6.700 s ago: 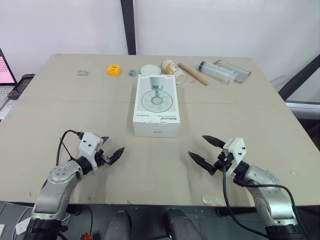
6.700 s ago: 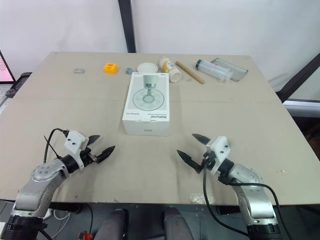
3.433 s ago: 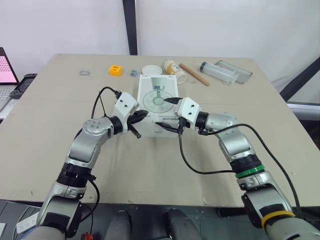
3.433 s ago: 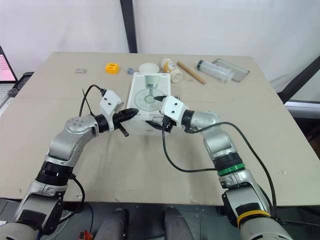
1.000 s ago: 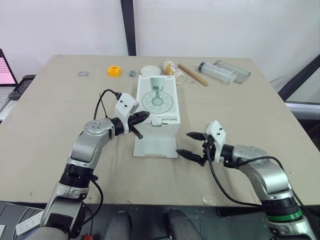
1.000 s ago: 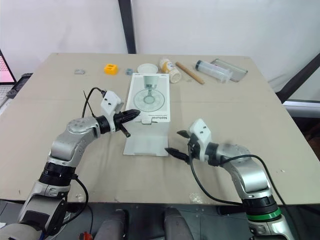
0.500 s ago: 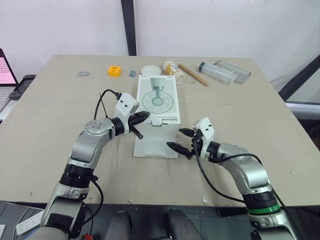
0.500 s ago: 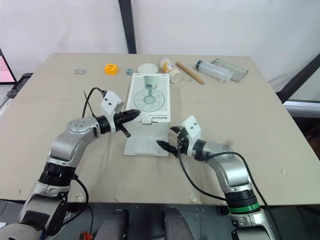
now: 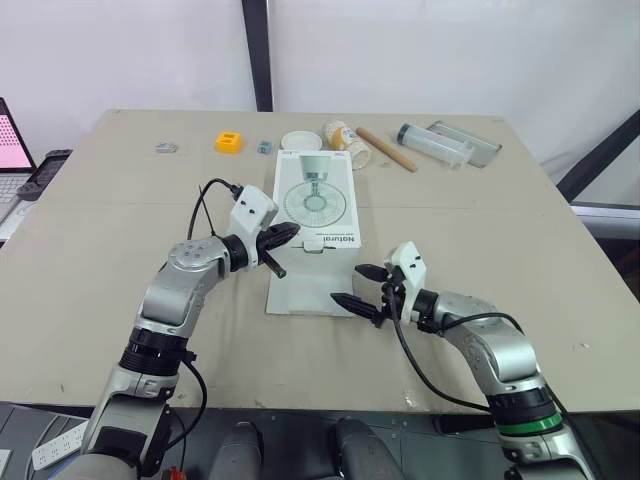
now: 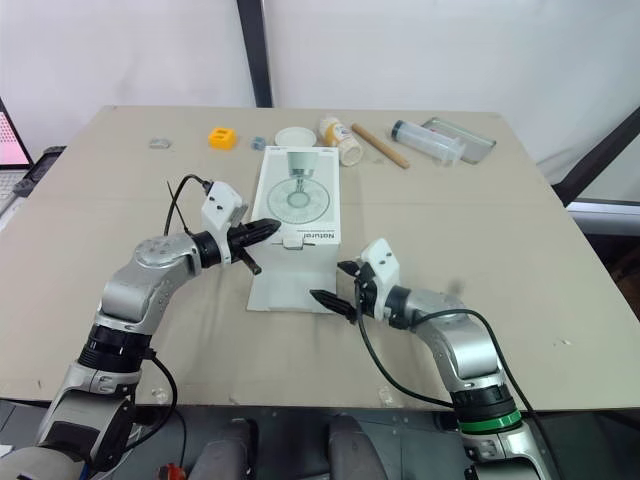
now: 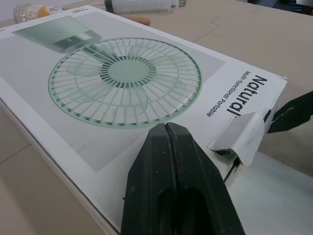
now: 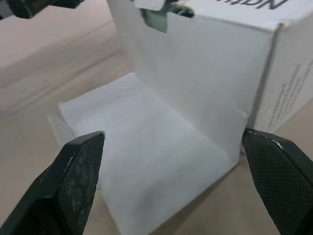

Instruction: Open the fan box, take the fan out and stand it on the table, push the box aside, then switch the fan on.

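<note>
The white fan box [image 9: 314,203], printed with a green fan, lies flat mid-table. Its near end flap [image 9: 310,291] is folded down onto the table. Behind it a white inner panel [image 12: 205,83] stands upright, with a small tab [image 11: 238,135] bent up at the top edge. My left gripper [image 9: 287,233] is shut, its tip [image 11: 167,128] resting on the box top at the near left corner. My right gripper [image 9: 349,284] is open at the flap's right edge, low over the table. Its fingertips [image 12: 95,139] straddle the flap and hold nothing.
Along the far edge lie a small metal piece [image 9: 165,147], an orange block [image 9: 229,141], a white lid [image 9: 298,140], a bottle [image 9: 345,141], a wooden stick [image 9: 386,148] and a clear tube [image 9: 432,141] beside a tray [image 9: 477,141]. A laptop [image 9: 12,150] sits off the table's left.
My right gripper has moved left from the open table to the right edge of the folded-down flap, staying open. The left gripper has moved up and right to the box; the box has not moved.
</note>
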Tool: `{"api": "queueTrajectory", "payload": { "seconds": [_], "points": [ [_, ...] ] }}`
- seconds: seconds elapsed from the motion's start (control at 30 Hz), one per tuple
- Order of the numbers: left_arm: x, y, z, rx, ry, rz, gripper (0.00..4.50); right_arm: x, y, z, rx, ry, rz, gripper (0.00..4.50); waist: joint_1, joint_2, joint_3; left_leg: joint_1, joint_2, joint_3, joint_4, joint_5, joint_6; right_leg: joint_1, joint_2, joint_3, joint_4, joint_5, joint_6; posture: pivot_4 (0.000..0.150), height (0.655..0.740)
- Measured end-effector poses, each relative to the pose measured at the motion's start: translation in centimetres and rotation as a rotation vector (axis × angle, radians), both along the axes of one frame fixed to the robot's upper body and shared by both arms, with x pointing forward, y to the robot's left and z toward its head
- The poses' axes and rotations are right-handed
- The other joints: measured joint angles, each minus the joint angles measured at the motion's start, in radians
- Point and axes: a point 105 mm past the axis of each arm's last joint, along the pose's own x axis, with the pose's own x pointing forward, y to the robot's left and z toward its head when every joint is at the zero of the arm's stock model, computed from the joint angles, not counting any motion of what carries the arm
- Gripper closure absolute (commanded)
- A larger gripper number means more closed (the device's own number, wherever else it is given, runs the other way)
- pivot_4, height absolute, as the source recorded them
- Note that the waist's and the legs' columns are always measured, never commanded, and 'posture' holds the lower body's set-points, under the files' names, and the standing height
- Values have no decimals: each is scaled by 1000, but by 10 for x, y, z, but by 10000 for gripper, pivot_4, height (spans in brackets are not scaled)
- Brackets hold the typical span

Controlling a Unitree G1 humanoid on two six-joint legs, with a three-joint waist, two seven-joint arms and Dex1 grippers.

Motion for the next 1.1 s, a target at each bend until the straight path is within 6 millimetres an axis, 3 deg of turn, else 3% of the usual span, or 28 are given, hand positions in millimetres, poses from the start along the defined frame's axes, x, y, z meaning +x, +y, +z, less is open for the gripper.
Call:
{"api": "queueTrajectory", "payload": {
  "seconds": [0.83, 1.1],
  "points": [
    [0, -6, 0, -8, 2, -12, 44585, -18, 8, 9, 92, 54, 76, 0, 0, 0, 0, 0, 0, 0, 0, 0, 0, 0, 0, 0, 0, 0, 0, 1500, 7400],
    [4, 0, 8, -4, 5, 0, 44585, -33, 13, 35, 159, 38, 127, 0, 0, 0, 1, -2, 0, 0, 0, 0, 0, -2, 0, 0, 0, 0, 0, 1500, 7400]
  ]
}}
